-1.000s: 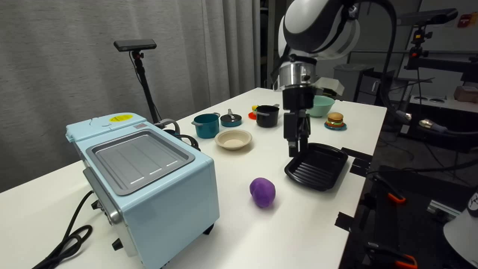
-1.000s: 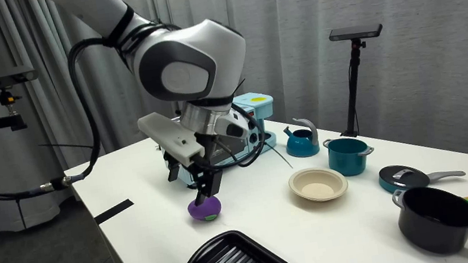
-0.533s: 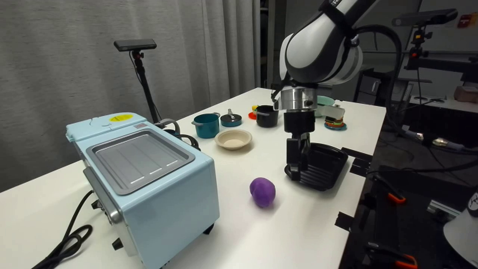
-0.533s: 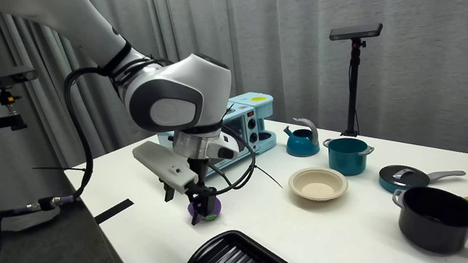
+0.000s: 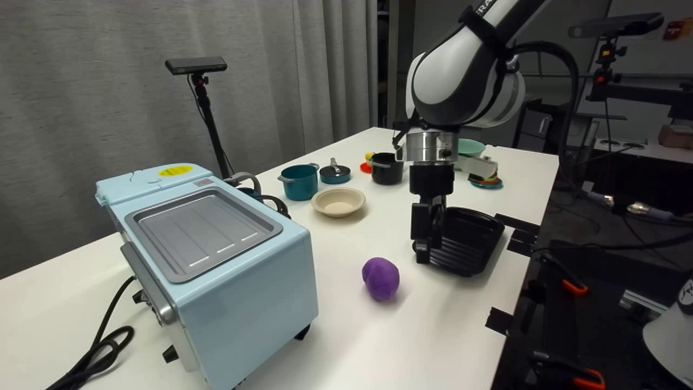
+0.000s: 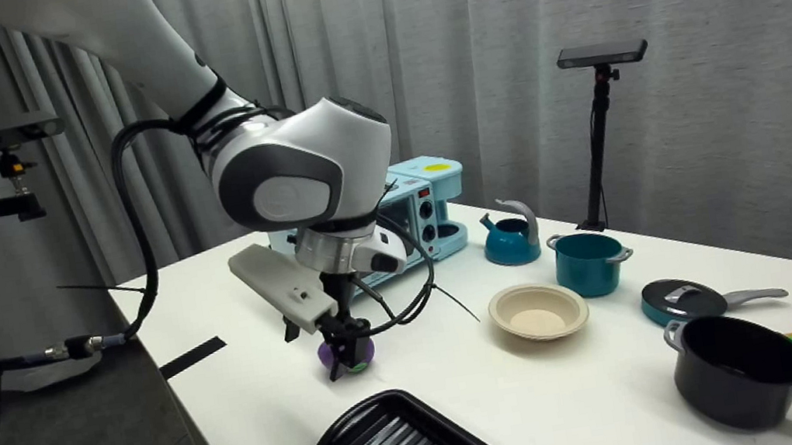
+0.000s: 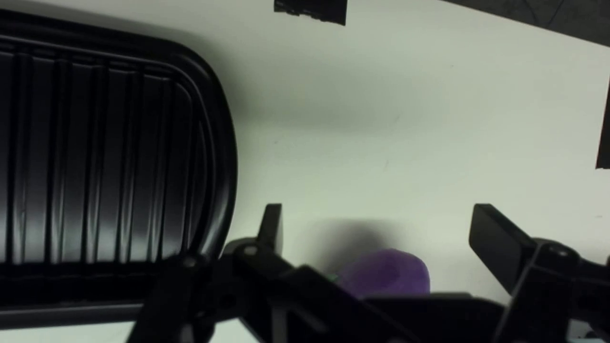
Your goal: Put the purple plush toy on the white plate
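Gripper (image 7: 379, 228) jaws spread wide above table (image 5: 422, 346); exact height hard to judge. Purple plush toy (image 5: 380, 278) on table near black tray (image 5: 468, 238), partly hidden by gripper in wrist view, well apart from white plate (image 6: 540, 320).

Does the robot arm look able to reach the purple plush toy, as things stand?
Probably yes: the gripper is open, and nothing visible blocks the purple plush toy; the black ribbed tray lies apart from it.

Purple toy (image 7: 391, 272) partly behind tool (image 7: 376, 226)
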Controlling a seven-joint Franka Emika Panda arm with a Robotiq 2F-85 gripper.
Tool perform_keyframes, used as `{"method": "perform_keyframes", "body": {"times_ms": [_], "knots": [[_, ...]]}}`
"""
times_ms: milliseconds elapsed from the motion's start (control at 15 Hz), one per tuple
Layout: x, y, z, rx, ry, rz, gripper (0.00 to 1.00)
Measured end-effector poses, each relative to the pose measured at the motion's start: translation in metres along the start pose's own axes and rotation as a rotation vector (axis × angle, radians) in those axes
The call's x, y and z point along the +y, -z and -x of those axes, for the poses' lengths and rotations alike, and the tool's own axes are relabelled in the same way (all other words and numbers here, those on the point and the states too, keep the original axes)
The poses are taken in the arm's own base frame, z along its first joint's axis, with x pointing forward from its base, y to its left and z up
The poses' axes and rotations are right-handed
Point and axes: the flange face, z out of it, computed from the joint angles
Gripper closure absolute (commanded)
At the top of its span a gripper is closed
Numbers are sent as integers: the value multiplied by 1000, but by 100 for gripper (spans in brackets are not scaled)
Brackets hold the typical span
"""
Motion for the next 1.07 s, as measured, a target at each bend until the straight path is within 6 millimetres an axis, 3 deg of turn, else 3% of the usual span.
{"method": "perform_keyframes", "body": {"times_ms": [333,600,800,867,933,1067], "knots": [[3,-24,-15,124,4,-74,0],[-7,-48,-28,178,53,-120,0],[-11,-55,-43,210,99,-118,0],[-10,-54,-48,221,110,-112,6],[-9,-54,-52,231,119,-106,26],[-5,-51,-60,253,131,-92,42]]}}
